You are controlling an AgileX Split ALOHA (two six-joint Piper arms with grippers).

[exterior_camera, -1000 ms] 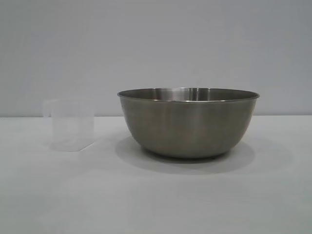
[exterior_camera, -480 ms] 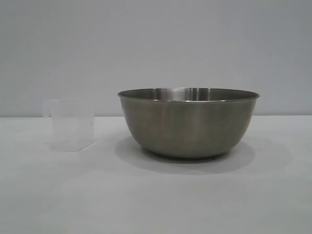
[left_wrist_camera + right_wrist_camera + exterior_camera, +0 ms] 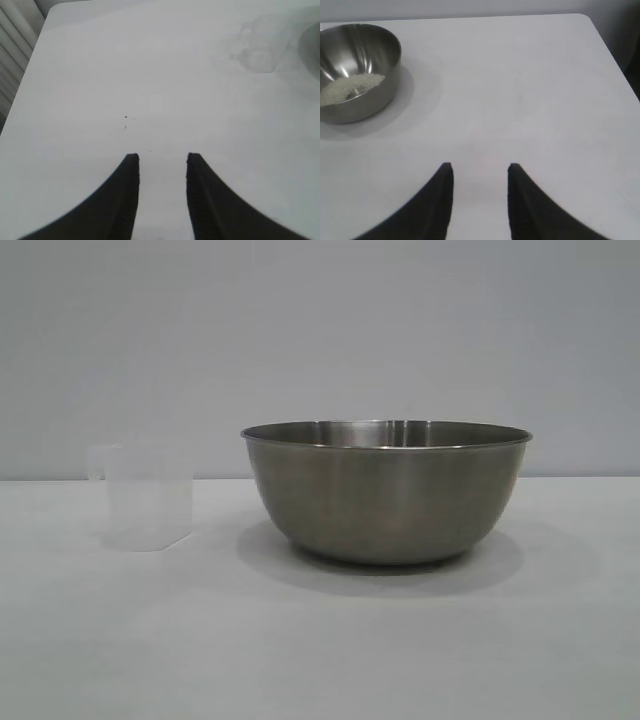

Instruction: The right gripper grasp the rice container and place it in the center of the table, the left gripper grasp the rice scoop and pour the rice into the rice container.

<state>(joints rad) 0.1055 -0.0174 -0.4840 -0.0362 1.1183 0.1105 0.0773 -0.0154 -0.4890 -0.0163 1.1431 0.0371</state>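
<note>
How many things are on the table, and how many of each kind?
Steel rice container: 1
Clear plastic rice scoop: 1
Heap of rice, inside the container: 1
Total on the table: 3

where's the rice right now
The rice lies heaped inside the steel rice container, seen in the right wrist view; the container stands beside the rice scoop.
</note>
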